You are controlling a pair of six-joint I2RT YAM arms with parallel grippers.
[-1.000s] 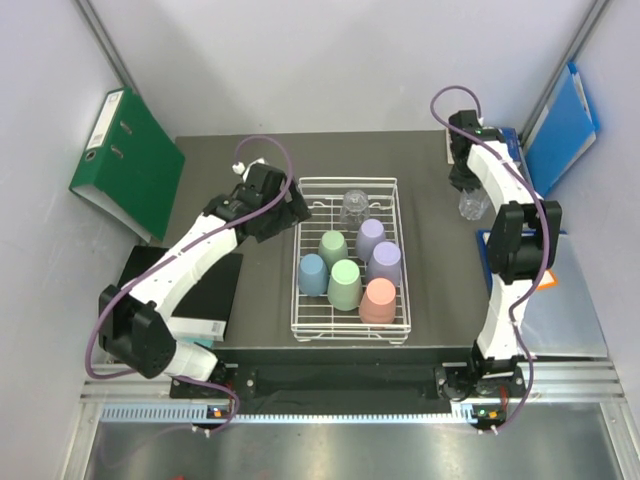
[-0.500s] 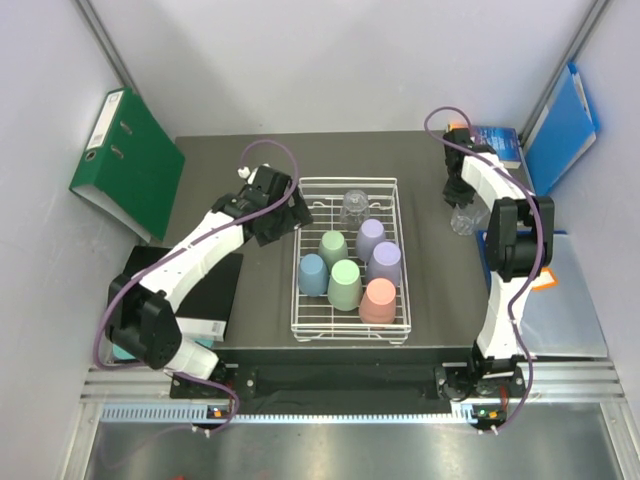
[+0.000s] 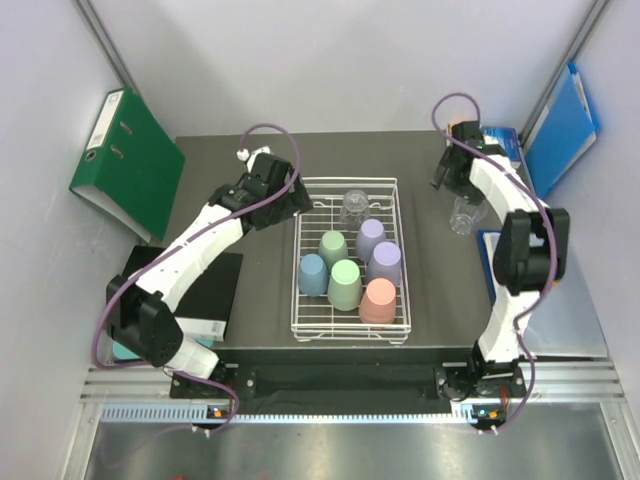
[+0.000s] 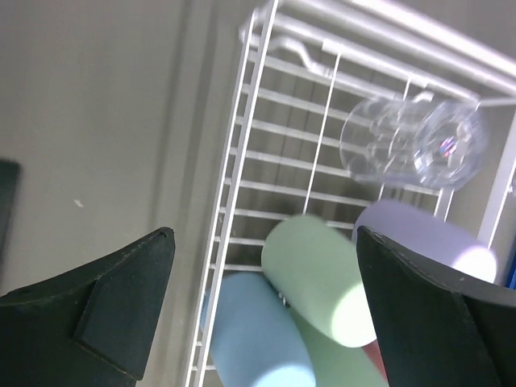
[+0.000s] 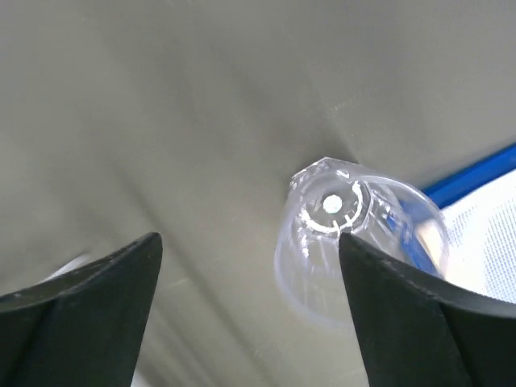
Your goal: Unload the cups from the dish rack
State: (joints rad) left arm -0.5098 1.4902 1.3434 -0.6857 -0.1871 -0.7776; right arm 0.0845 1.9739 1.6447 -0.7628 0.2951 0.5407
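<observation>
Clear and faceted, a glass tumbler (image 5: 355, 234) stands upright on the dark matte desk (image 3: 420, 160), below the right end effector (image 5: 247, 242), whose jaws are spread wide and touch nothing; it looks parked there, outside the white wire-grid dish rack (image 3: 300, 260). The left end effector (image 4: 264, 234), equally wide, hovers at the rack's edge. Ahead of it a second clear glass (image 4: 411, 149) and matte pastel tapered cups (image 4: 318, 278) sit inverted, probably to drain.

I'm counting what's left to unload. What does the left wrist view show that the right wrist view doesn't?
Only the left wrist view shows the dish rack holding a clear glass, a mint green cup, a light blue cup and a lilac cup. Only the right wrist view shows a second glass out on the table near a blue edge. Both show dark tabletop and an open end effector: the left end effector and the right end effector.
</observation>
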